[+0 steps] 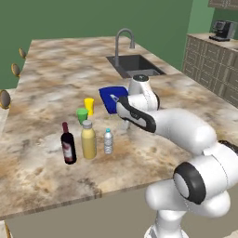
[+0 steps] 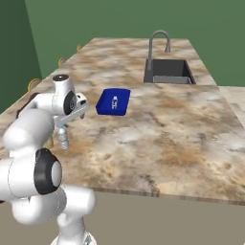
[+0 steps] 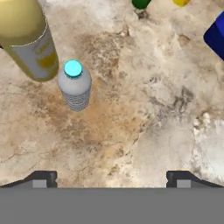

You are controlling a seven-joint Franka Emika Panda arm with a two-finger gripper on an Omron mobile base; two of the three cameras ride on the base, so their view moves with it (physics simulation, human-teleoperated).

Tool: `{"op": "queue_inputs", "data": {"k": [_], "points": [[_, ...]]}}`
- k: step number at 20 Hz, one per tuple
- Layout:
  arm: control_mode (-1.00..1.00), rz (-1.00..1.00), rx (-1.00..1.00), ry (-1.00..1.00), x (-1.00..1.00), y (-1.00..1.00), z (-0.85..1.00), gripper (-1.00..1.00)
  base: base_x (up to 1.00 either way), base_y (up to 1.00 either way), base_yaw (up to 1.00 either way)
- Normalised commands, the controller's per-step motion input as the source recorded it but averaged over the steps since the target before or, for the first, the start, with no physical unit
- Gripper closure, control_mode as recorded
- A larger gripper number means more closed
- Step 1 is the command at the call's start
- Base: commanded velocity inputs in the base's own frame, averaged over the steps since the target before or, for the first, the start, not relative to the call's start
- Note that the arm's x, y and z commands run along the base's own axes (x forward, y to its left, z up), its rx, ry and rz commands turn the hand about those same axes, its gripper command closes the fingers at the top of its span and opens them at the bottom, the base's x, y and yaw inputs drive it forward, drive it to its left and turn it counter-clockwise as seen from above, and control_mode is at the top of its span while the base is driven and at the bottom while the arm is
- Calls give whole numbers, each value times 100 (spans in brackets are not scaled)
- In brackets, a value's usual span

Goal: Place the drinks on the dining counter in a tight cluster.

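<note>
Dark red-capped wine bottle [image 1: 68, 145], yellow grey-capped bottle [image 1: 88, 139], small clear water bottle [image 1: 108, 141] stand clustered on the marbled counter [image 1: 51, 79] — claw [image 3: 111, 177] spread wide, empty.

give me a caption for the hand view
Open gripper above the counter, water bottle upright beside the yellow bottle.

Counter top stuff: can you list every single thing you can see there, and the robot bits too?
wine bottle: one, dark with red cap, left end of the bottle row.
yellow bottle: one, grey cap, middle of the row.
water bottle: one, clear, right end of the row.
green cup: one, behind the bottles.
yellow cup: one, behind the green cup.
blue box: one, mid-counter, lying flat.
sink: one, dark, set into the counter's far part.
faucet: one, curved metal, at the sink.
dining counter: one, beige-brown marbled.
gripper: one, open, above the counter beside the water bottle.
</note>
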Motion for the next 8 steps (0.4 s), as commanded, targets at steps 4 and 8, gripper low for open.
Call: {"op": "queue_inputs", "data": {"k": [4,8], "points": [[-100,-48,13,1,-60,-71,26,-100,0,0,0],[-100,-42,16,0,-44,-56,62,-100,0,0,0]]}}
